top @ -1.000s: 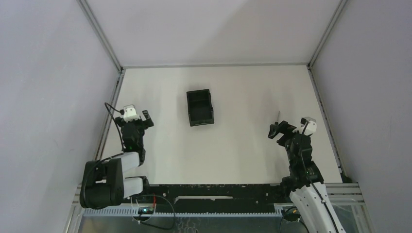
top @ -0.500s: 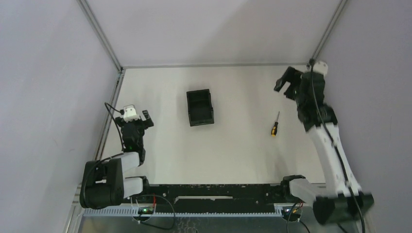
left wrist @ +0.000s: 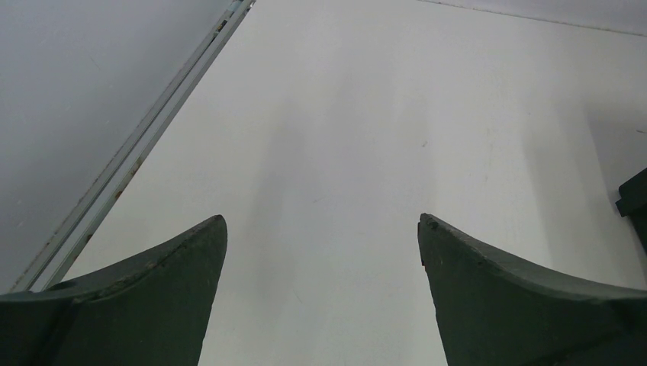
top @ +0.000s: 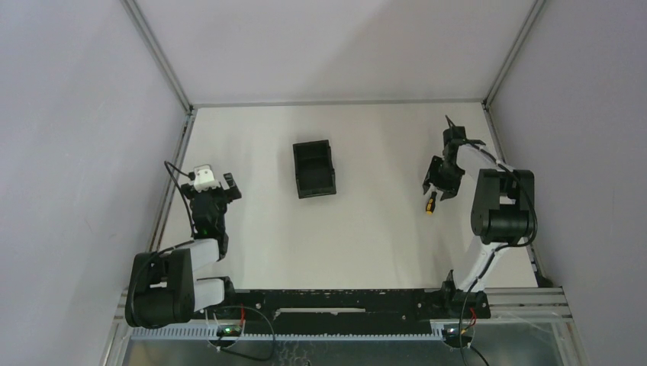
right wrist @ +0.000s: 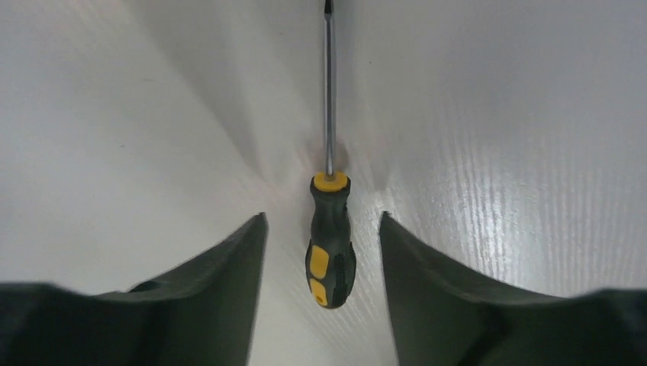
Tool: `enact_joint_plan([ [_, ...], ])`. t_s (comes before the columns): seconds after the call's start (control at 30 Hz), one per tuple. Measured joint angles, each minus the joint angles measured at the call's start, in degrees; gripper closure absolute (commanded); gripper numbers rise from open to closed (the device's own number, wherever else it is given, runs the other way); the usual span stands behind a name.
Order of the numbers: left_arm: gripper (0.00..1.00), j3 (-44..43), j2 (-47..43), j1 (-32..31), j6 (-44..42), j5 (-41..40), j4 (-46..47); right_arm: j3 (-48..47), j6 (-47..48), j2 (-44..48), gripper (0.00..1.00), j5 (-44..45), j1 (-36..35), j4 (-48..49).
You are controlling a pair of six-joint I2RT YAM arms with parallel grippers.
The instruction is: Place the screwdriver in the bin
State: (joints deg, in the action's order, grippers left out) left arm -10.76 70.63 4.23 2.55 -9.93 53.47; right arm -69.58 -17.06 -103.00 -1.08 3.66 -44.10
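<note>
Left arm: folded low at the near left corner of the table, close to the left wall.
Left gripper: points toward the far side. In the wrist view the left gripper has its two fingers spread wide with only bare tabletop between them, and it holds nothing.
Bin: black, standing flat on the table left of centre, with its long side running near to far and a single open compartment inside. One dark corner of it shows at the right edge of the left wrist view.
Screwdriver: lies flat on the table, well apart from the bin on its right and outside it. In the right wrist view the black and yellow handle is nearest the camera and the thin shaft runs straight away from it.
Right gripper: lowered over the screwdriver. From its own camera the right gripper has its fingers partly spread, one on each side of the handle, with a strip of table showing on both sides, so it does not grip the handle.
Right arm: reaches from the near right up and over, with the wrist bent down toward the table.
</note>
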Motion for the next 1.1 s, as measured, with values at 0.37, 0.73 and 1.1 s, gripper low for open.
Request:
enact_joint_plan([
  [0.37,0.0,0.0,0.0,0.0,0.0,0.0,0.0,0.1,1.6,-3.2,1.0,1.3,-1.0,-0.3],
  [0.73,0.0,0.0,0.0,0.0,0.0,0.0,0.0,-21.4,4.9,-2.3,1.0,2.2,-1.2,-18.2],
  [1.1,0.0,0.0,0.0,0.0,0.0,0.0,0.0,-29.6,4.1,-1.6,1.0,3.1,-3.3,-27.3],
])
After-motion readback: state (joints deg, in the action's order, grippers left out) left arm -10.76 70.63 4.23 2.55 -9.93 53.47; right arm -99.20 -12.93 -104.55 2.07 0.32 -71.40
